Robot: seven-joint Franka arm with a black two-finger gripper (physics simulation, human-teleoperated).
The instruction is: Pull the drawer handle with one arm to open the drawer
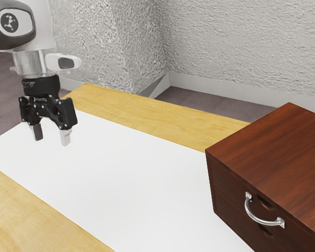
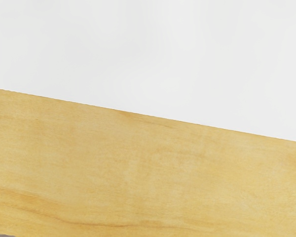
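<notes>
A dark brown wooden cabinet [image 1: 273,168] stands at the exterior view's right on the white mat. Its drawer front faces the lower left and carries a curved silver handle [image 1: 260,212]; the drawer sits flush with the cabinet. My black gripper [image 1: 51,135] hangs far off at the exterior view's left, above the mat, fingers pointing down and open with nothing between them. A wide stretch of mat separates it from the cabinet.
A white mat [image 1: 121,178] covers the middle of the light wooden table [image 1: 163,118]. The wrist view looks down on the mat [image 2: 148,49] and a strip of bare wood [image 2: 138,173]. Grey textured walls rise behind the table.
</notes>
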